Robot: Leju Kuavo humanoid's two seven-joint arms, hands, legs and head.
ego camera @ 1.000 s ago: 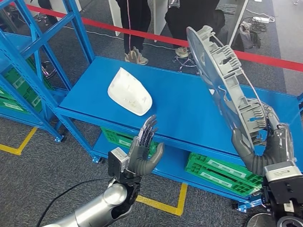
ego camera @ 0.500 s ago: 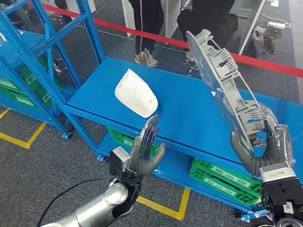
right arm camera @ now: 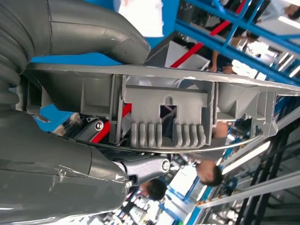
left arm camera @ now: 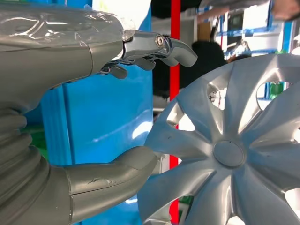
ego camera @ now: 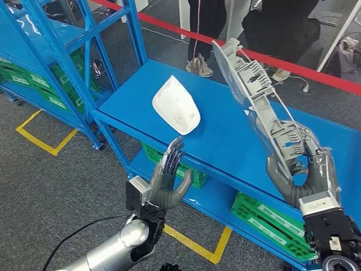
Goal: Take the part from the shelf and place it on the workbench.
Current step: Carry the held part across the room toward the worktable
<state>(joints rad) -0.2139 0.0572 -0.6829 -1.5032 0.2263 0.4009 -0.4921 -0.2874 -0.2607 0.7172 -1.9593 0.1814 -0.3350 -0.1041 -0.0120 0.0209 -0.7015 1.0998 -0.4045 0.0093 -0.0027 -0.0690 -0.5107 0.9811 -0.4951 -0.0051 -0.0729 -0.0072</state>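
Silver wheel cover (ego camera: 259, 107) is gripped on edge by the right hand (ego camera: 308, 178) above the blue workbench (ego camera: 221, 135), not yet set down; left hand (ego camera: 168, 180) is held spread, empty.

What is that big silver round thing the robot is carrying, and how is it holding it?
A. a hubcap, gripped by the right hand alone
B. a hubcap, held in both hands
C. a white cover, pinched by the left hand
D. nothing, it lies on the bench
A: the right hand grips the hubcap by its rim, while the left hand hangs open, apart from it.
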